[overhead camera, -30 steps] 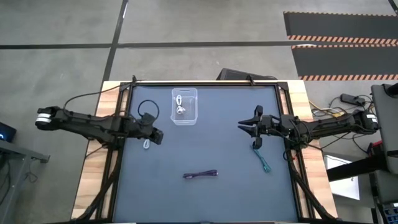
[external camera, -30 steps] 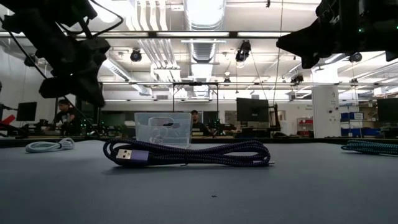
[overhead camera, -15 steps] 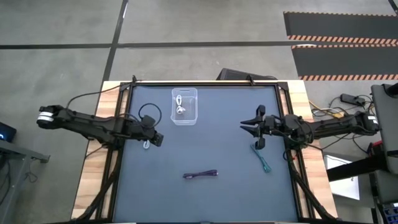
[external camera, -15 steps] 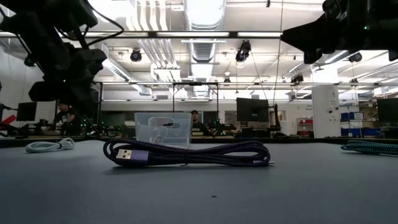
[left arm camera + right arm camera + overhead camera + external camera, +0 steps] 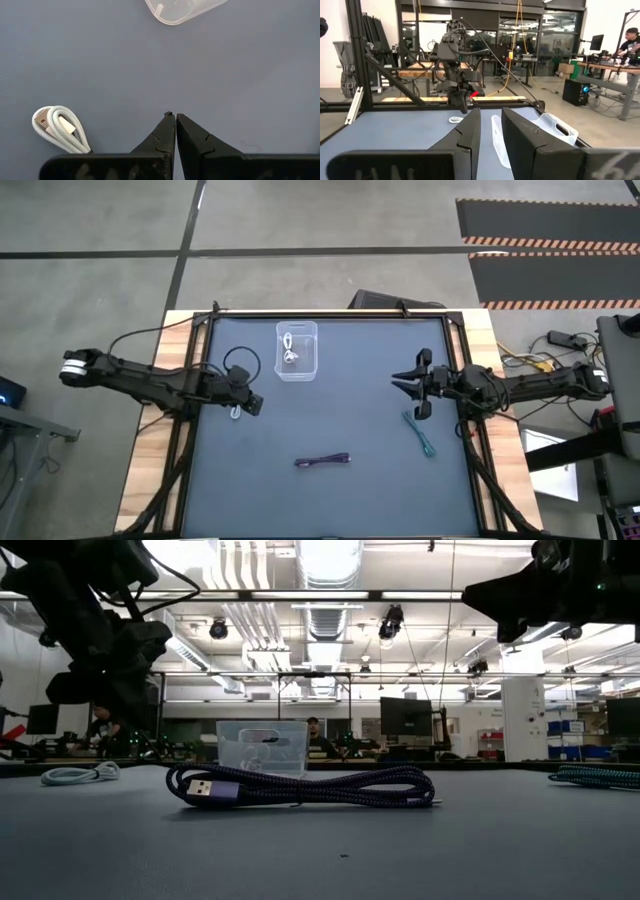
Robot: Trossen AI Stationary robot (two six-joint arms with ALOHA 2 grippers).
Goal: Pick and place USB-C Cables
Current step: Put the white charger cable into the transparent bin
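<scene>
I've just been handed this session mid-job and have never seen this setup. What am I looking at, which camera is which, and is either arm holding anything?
Two dark robot arms work at a table. One picture looks straight down from above, one looks level across the tabletop, and one comes from each arm's wrist.

On the table: a clear bin with one white cable inside, a second white cable by the left arm, a dark purple cable near the front, and a teal-green cable by the right arm.

The left gripper hangs beside the loose white cable, fingers pressed together, empty. The right gripper hangs above the table near the teal-green cable, with a narrow gap between its fingers and nothing in it. Neither arm holds anything.
</scene>
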